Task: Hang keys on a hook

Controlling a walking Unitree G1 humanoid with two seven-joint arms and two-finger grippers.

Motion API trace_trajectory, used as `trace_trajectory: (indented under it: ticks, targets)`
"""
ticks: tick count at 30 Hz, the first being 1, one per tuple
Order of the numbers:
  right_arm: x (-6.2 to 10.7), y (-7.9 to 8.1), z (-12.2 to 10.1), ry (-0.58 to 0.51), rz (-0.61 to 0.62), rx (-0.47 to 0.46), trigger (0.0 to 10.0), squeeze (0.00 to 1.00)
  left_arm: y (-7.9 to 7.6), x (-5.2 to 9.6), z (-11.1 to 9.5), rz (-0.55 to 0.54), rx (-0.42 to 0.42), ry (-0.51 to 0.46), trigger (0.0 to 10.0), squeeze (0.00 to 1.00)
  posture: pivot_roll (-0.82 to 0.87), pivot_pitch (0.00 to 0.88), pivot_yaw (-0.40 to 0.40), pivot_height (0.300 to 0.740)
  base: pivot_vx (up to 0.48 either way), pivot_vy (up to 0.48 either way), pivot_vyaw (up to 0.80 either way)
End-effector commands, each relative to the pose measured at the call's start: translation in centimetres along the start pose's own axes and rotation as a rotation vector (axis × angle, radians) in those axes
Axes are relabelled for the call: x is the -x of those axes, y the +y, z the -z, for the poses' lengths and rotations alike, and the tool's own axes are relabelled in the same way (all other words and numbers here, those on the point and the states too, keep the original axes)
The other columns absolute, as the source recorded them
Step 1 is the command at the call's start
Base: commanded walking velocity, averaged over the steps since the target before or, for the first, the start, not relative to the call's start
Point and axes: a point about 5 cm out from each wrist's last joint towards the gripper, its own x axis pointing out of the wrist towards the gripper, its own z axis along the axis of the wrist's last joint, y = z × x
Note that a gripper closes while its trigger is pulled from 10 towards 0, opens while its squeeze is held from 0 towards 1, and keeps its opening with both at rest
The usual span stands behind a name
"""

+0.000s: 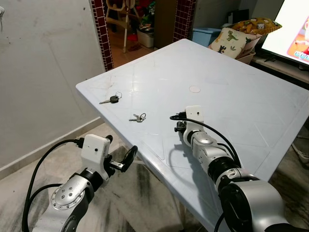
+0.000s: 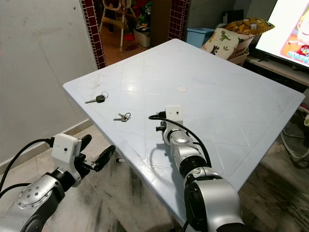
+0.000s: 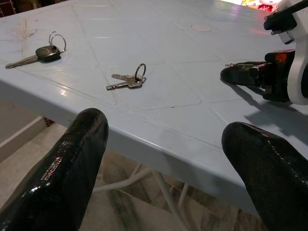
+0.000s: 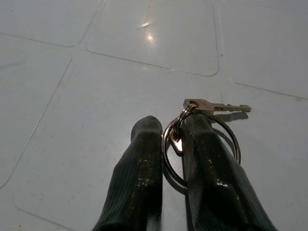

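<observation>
The right gripper [image 4: 166,132] rests on the white table [image 1: 231,92], jaws narrowly pinching a key ring [image 4: 202,144]. At its ten o'clock lie silver keys [image 1: 138,117] and a black-headed key [image 1: 111,99]. The left gripper [image 1: 120,157] hovers beside the table edge, jaws wide.

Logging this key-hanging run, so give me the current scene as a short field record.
surface: white table
right gripper: on the table, fingers nearly closed around a key ring
left gripper: open, beside the table's near edge
black-headed key: lying near the table's left edge
small key bunch: lying loose beside it
hook: cannot tell
</observation>
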Motion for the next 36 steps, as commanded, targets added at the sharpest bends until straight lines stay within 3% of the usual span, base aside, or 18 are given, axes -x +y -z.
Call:
trace_trajectory:
  ticks: [1, 22, 31, 36]
  targets:
    - [0.1, 0.1, 1.4, 0.06, 0.002, -0.023, 0.0, 0.0, -0.2, 0.1, -0.3, 0.009, -0.013, -0.001, 10.0, 0.0, 0.27, 0.037, -0.023, 0.74, 0.0, 0.0, 0.0]
    - [0.1, -0.2, 1.2, 0.053, -0.009, -0.029, 0.0, 0.0, -0.5, -0.5, -0.2, 0.027, -0.014, 0.0, 10.0, 0.0, 0.24, 0.023, -0.021, 0.74, 0.0, 0.0, 0.0]
    - [0.0, 0.2, -0.8, -0.058, -0.094, -0.053, 0.0, 0.0, -0.3, -1.2, -0.3, 0.027, -0.019, -0.01, 10.0, 0.0, 0.2, 0.004, -0.017, 0.74, 0.0, 0.0, 0.0]
    - [0.4, -0.1, -3.3, -0.218, -0.21, -0.045, 0.0, 0.0, -0.3, -2.4, -0.6, 0.025, -0.017, -0.038, 10.0, 0.0, 0.16, 0.0, -0.012, 0.74, 0.0, 0.0, 0.0]
